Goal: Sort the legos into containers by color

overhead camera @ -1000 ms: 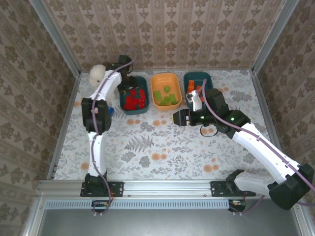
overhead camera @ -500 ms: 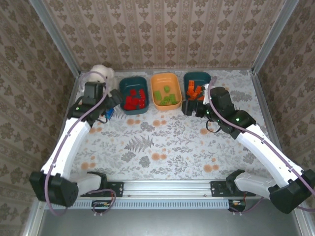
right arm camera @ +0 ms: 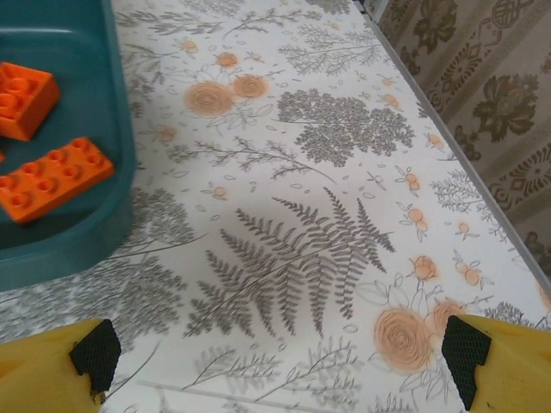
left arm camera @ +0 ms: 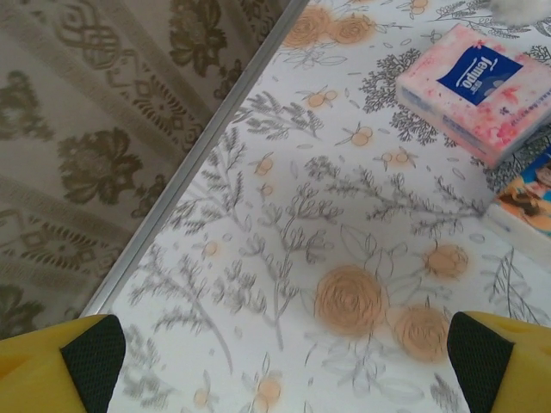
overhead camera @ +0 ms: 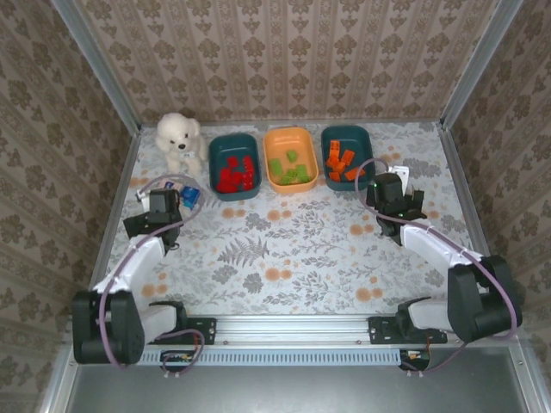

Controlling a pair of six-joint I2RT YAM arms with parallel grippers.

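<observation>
Three bins stand in a row at the back. The left teal bin (overhead camera: 215, 163) holds red legos (overhead camera: 235, 175), the orange bin (overhead camera: 274, 142) holds green legos (overhead camera: 291, 167), and the right teal bin (overhead camera: 362, 142) holds orange legos (overhead camera: 342, 162). My left gripper (overhead camera: 164, 194) hangs open over bare tablecloth, left of the bins, with nothing between its fingertips (left arm camera: 86, 351). My right gripper (overhead camera: 399, 194) is open and empty too, just right of the right teal bin (right arm camera: 95, 185), where several orange bricks (right arm camera: 53, 178) lie.
A white plush bear (overhead camera: 178, 138) sits at the back left. A pink tissue pack (left arm camera: 472, 77) and a small blue-white object (overhead camera: 191, 196) lie just ahead of my left gripper. The metal rail (left arm camera: 198, 155) of the left wall runs close by, and the right wall is near my right gripper.
Both arms have pulled back from the bins and folded low. The left gripper came down from beside the bear, and the right moved right, away from the orange-lego bin.
</observation>
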